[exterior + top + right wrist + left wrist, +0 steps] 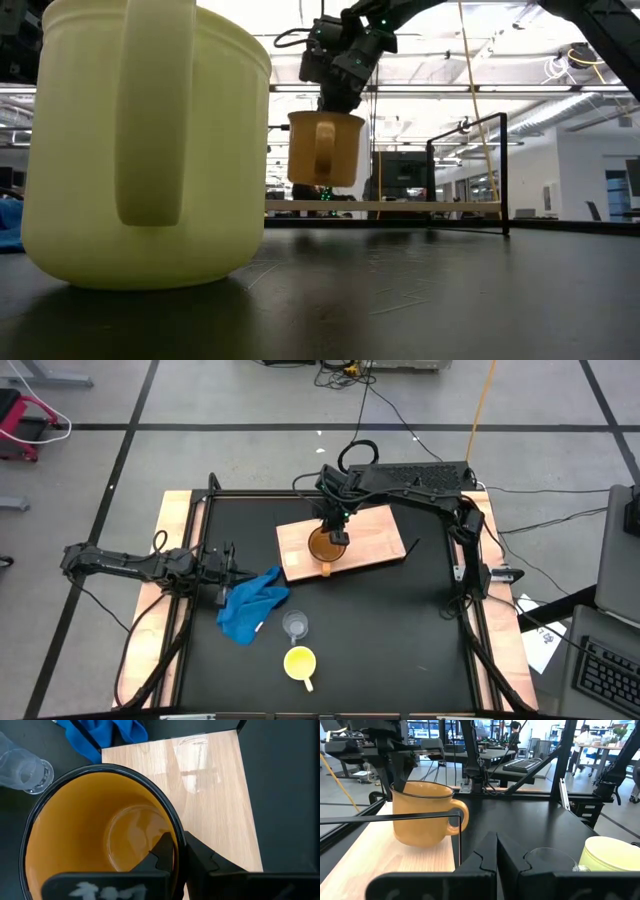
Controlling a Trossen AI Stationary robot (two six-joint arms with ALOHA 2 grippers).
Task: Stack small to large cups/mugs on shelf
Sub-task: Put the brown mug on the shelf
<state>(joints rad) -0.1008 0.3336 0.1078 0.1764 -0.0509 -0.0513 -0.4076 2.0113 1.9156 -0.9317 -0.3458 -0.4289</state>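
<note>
High view: right end effector (335,530) is gripping the orange mug (326,546) by its rim, over the shelf's (375,532) near-left part, handle pointing at the front edge. Left end effector (226,563) is idling at the worktop's left edge, beside the blue cloth (252,603). Clear cup (294,625) and yellow mug (300,662) are sitting in front of the shelf, roughly midway between arms.

Low view: orange mug is hanging upright, clear of the board; so straight down looks like the coming move.

Left wrist view: left fingers (485,861) are sitting together, nothing held; orange mug ahead over the shelf.

Right wrist view: one finger (162,854) inside, the other outside the rim, clamped on the wall.
</note>
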